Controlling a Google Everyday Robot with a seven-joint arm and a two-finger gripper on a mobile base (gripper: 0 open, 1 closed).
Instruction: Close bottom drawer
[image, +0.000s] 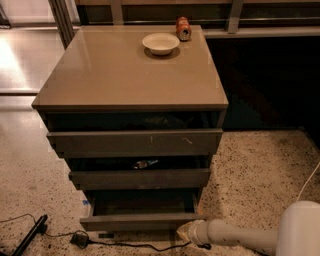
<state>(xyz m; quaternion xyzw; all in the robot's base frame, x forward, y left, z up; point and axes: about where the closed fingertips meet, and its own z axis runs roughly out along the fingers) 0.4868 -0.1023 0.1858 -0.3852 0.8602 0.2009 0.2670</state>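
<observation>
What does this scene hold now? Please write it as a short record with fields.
cabinet: three drawers, each partly open
bottom drawer: open, pulled out farthest
gripper: low near the floor, by the right end of the bottom drawer's front
on top: white bowl and can, near the back edge
floor: black cable lying in front of the bottom drawer

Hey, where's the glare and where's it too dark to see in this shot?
Camera view: glare washes the floor at upper left and sheens the cabinet top; the bottom drawer is deep shadow inside; the pincer by its right front corner is dimly lit.
</observation>
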